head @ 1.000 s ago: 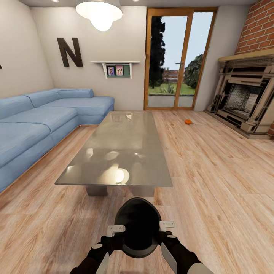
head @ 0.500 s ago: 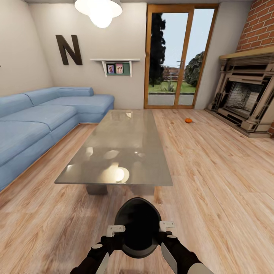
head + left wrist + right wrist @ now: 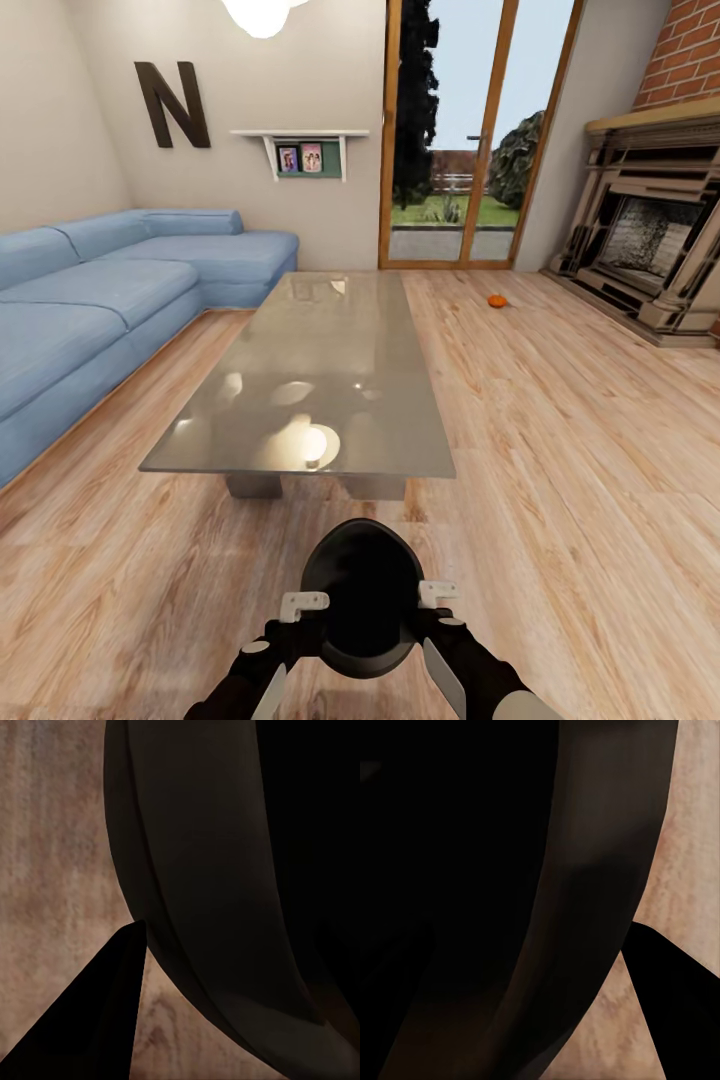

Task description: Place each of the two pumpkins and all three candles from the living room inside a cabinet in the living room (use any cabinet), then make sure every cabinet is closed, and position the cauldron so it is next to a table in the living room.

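Note:
I hold the black cauldron (image 3: 365, 590) low in front of me over the wood floor. My left gripper (image 3: 305, 605) and right gripper (image 3: 437, 595) are each shut on opposite sides of its rim. The left wrist view has the cauldron's dark wall (image 3: 210, 870) with one fingertip (image 3: 90, 1020) outside it. The right wrist view has the same wall (image 3: 510, 907) and a fingertip (image 3: 675, 1005). The low grey-topped table (image 3: 320, 380) stands just ahead of the cauldron. One orange pumpkin (image 3: 497, 300) lies on the floor far ahead to the right.
A blue corner sofa (image 3: 90, 320) runs along the left wall. A stone fireplace (image 3: 650, 250) with a brick chimney stands at the right. Glass doors (image 3: 460, 140) are at the back. Open wood floor stretches right of the table.
The whole view has shifted: the camera has come closer to the table and the far wall. The cauldron stays held the same way between both grippers.

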